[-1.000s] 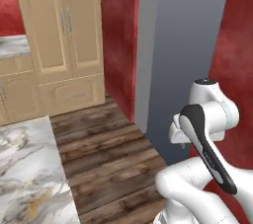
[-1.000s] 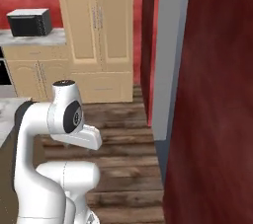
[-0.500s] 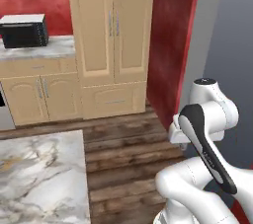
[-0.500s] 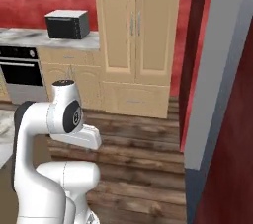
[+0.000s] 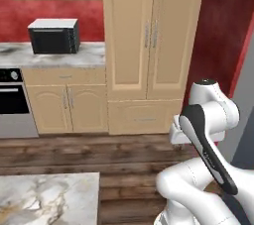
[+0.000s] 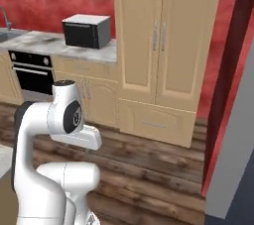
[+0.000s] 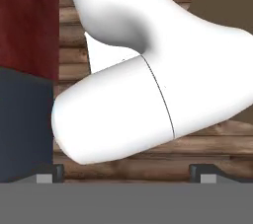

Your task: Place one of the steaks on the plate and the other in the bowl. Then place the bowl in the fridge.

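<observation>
Left base view: a black microwave (image 5: pixel 53 35) is parked on a marble counter (image 5: pixel 74 56) up on the left, with an oven (image 5: pixel 12 104) set into the cabinets just below it. A tall tan cupboard (image 5: pixel 149 35) is planted in the middle, with red wall (image 5: pixel 223 21) beside it on the right. A grey slab (image 5: pixel 246 115) is cut off by the right edge; it might be a side of the fridge, but that can't be told for sure. Dark wooden floor (image 5: pixel 99 154) is spread out below, and a corner of a marble island (image 5: pixel 44 199) is caught at the bottom left. The white arm (image 5: pixel 208 120) is folded up at the lower right.

Right base view: same kitchen from the other side. The microwave is seen on the counter on the left, a tap (image 6: pixel 6 18) is poking up at the far left edge, and the grey slab is run down the right side past the red wall. The arm is bunched up at the lower left.

Hand view: the gripper (image 7: pixel 126 172) is pointed down at the floorboards, its two dark fingertips (image 7: pixel 49 171) are spread wide apart, and nothing is held between them
</observation>
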